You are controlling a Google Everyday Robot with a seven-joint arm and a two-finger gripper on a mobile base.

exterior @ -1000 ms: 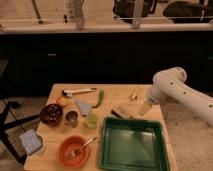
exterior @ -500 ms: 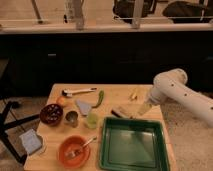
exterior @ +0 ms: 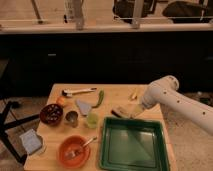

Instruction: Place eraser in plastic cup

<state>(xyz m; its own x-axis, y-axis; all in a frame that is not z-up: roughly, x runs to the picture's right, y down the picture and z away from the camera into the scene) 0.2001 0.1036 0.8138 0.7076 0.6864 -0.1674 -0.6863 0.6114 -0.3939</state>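
The eraser (exterior: 119, 111), a small flat block with a pale top, lies on the wooden table (exterior: 115, 92) just above the green tray's far left corner. The plastic cup (exterior: 92, 120), small and yellow-green, stands upright to the eraser's left, next to a dull metal cup (exterior: 72, 118). My gripper (exterior: 130, 114), at the end of the white arm (exterior: 167, 92) that reaches in from the right, is low over the table just to the right of the eraser. I cannot tell whether it touches the eraser.
A green tray (exterior: 132, 162) fills the front right. An orange bowl (exterior: 65, 155) with a spoon is front left and a dark red bowl (exterior: 51, 113) is at the left. A grey wedge (exterior: 84, 106), a green pepper (exterior: 100, 98), a knife (exterior: 79, 91) and a yellow item (exterior: 134, 94) lie further back.
The arm has sunk a little and the gripper has come lower, closer to the eraser. The objects on the table have not moved.
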